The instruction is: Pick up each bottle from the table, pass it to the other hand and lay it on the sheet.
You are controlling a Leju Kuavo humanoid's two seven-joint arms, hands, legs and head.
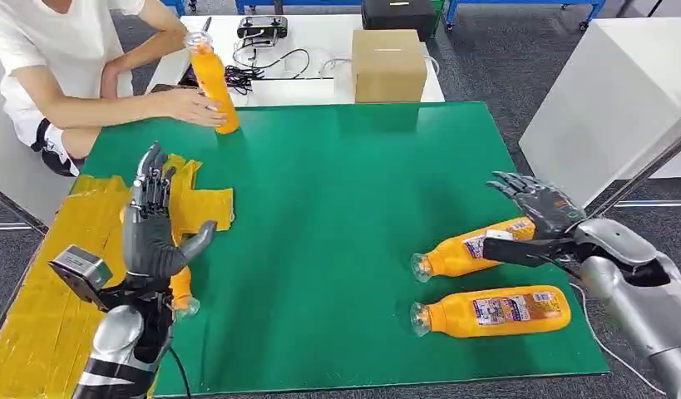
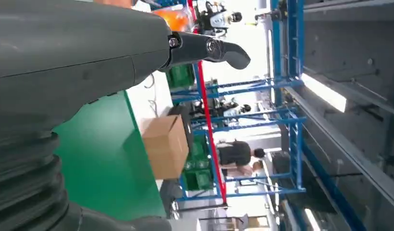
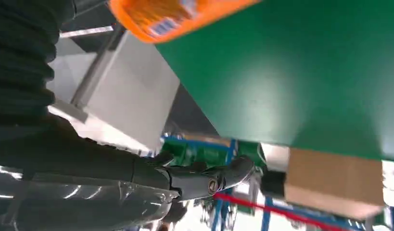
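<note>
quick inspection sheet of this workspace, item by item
surface: green table mat, with a yellow taped sheet at its left edge.
job's things: two orange plastic bottles lie side by side at the right; a third bottle lies on the sheet; a person's hand grips a fourth, upright bottle at the far left.
clutter: brown cardboard box on the white table behind.
hands: left hand raised, fingers spread, empty; right hand open above the nearer-back bottle.
cables: black cables on the white table.
surroundings: blue racks, white panel.

Four orange bottles [image 1: 488,311]; one cardboard box [image 1: 388,65]; one yellow sheet [image 1: 62,274]
</note>
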